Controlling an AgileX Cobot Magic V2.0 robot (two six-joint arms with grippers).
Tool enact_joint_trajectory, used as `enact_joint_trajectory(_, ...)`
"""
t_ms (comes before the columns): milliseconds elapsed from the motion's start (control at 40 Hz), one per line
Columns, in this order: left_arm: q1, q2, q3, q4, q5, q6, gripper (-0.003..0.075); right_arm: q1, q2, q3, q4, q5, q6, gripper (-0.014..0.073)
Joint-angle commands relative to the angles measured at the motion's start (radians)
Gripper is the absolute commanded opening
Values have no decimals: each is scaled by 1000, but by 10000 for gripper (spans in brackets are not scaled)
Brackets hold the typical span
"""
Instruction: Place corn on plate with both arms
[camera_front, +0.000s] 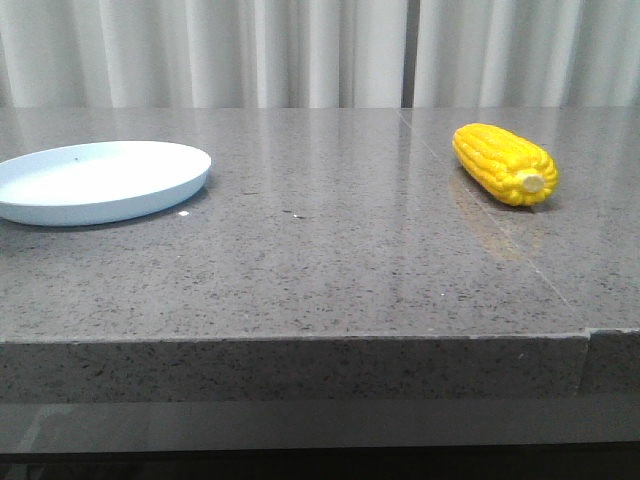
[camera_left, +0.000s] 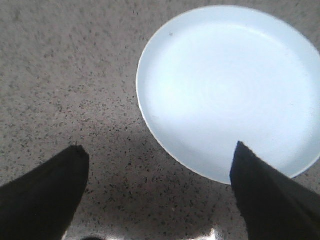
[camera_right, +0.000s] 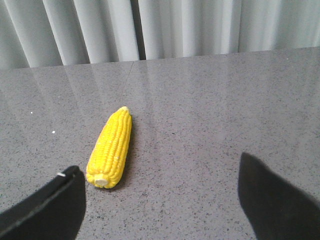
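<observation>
Two claws: left claw (camera_left: 157, 172) and right claw (camera_right: 160, 192) both spread, empty.
Corn: bright yellow kernelled cob (camera_right: 111, 148), apparently untouched.
Approach: right claw should straddle the cob mid-length.

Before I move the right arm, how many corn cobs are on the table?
1. The corn lies on the right side of the table, stub end toward the camera, well apart from the plate at the left. Nothing in view could hide another.
</observation>
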Motion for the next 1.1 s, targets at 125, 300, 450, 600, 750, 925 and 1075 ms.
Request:
enact_joint_trajectory(125, -9, 254, -253, -23, 123, -17, 511, -4, 13, -36, 6, -88, -5, 643)
enact_joint_trajectory(300, -9, 391, -334, -59, 150, -17, 401, -4, 13, -36, 6, -88, -5, 643)
enact_joint_trajectory(450, -9, 413, -337, -62, 147, -17, 386, -4, 13, -36, 6, -88, -5, 643)
enact_joint_trajectory(600, -9, 418, -337, -62, 147, -17, 386, -4, 13, -36, 6, -87, -5, 643)
enact_joint_trajectory(750, -9, 420, -337, -62, 145, -17, 340, -4, 13, -36, 6, -87, -5, 643)
enact_joint_trajectory(925, -9, 420, -337, -62, 138, -17, 87, -4, 13, -36, 6, -87, -5, 643)
enact_joint_trajectory(1075, -9, 417, -337, -62, 132, -17, -20, -4, 13, -36, 6, -87, -5, 643)
